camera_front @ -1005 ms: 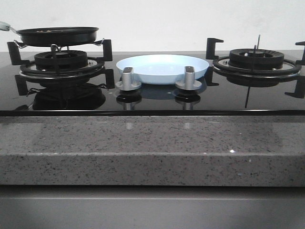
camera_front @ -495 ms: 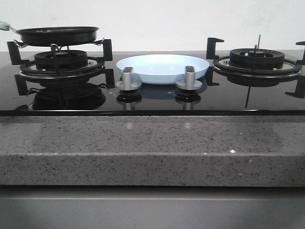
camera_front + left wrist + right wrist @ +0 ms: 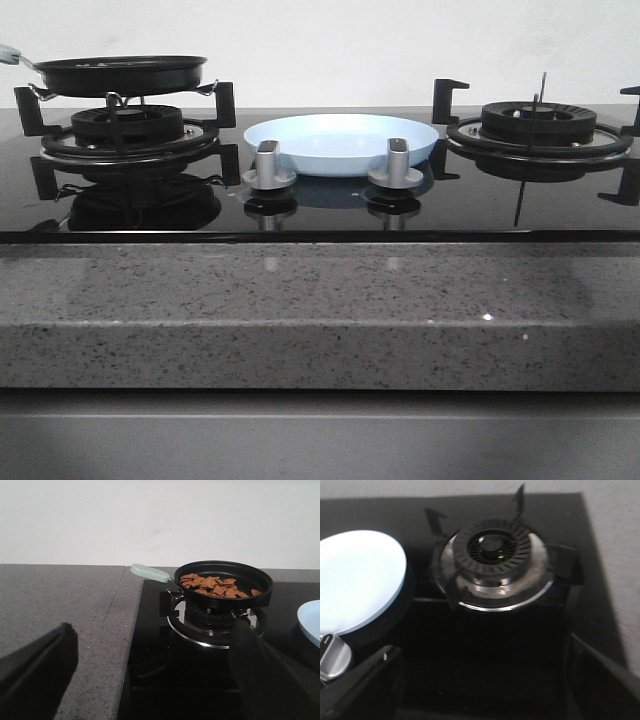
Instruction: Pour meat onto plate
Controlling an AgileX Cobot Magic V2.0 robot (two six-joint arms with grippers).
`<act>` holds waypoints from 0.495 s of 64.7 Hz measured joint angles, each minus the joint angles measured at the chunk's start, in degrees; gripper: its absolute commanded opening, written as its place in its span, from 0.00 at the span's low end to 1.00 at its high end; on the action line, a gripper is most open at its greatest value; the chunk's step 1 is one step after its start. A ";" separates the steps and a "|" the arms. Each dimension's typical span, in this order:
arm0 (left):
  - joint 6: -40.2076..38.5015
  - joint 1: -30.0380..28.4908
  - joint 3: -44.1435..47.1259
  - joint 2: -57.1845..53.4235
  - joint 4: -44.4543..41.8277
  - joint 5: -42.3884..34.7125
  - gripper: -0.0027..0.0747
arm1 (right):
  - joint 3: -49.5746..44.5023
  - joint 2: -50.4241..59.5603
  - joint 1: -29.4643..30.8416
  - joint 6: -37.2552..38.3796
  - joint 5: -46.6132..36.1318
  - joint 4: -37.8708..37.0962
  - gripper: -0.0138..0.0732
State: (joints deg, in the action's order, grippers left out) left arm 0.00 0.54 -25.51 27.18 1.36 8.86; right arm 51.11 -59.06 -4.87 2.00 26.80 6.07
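A heap of tan meat [image 3: 215, 585] chunks lies in a round black frying pan [image 3: 223, 583] with a pale green handle [image 3: 149, 572]; the pan [image 3: 120, 74] rests on the left burner. The pale-blue plate [image 3: 342, 141] sits empty on the black glass between the two burners, behind two silver knobs; its rim shows in the left wrist view [image 3: 310, 622] and it fills a corner of the right wrist view [image 3: 357, 580]. My left gripper [image 3: 152, 647] is open, well short of the pan, with nothing between its fingers. My right gripper [image 3: 482, 665] is open over the glass near the right burner.
The right burner [image 3: 538, 128] with its black pan supports stands bare. Two silver knobs [image 3: 268, 165] [image 3: 396, 163] rise in front of the plate. A speckled grey stone counter [image 3: 320, 310] frames the hob, with more counter beside the pan handle [image 3: 60, 600].
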 measured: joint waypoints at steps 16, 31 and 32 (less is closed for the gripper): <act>0.00 0.00 0.00 0.00 0.00 0.00 0.82 | 17.58 -19.91 -7.30 0.10 6.67 0.00 0.92; 0.00 0.00 0.00 0.00 0.00 0.00 0.82 | 36.31 -36.03 -10.05 0.10 18.62 0.11 0.92; 0.00 0.00 0.00 0.00 0.00 0.00 0.82 | 37.38 -36.88 -10.08 0.10 19.43 0.11 0.92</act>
State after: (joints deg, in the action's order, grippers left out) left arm 0.00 0.54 -25.51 27.18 1.36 8.86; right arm 88.49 -95.94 -14.95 2.09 46.23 6.18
